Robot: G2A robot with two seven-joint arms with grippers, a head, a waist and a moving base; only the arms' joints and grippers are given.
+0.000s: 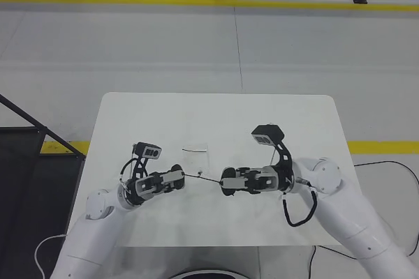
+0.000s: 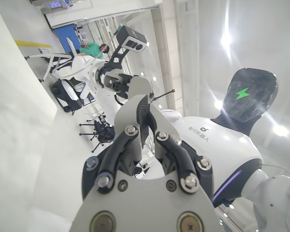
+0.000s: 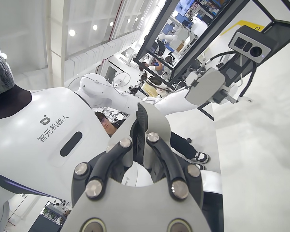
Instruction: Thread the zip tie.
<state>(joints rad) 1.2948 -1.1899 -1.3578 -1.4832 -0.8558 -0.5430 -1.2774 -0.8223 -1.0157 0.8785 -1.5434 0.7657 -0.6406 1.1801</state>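
From above, we are seeing the zip tie (image 1: 204,178) stretching over the white table (image 1: 293,118) between the left gripper (image 1: 179,176) and the right gripper (image 1: 228,185), which are pointing tip to tip. In the left wrist view, the left gripper (image 2: 146,102) is clenching the zip tie (image 2: 163,95), which is sticking out past its fingertips. In the right wrist view, the right gripper (image 3: 141,109) is pressing its fingers together, and we cannot tell whether the tie is between them.
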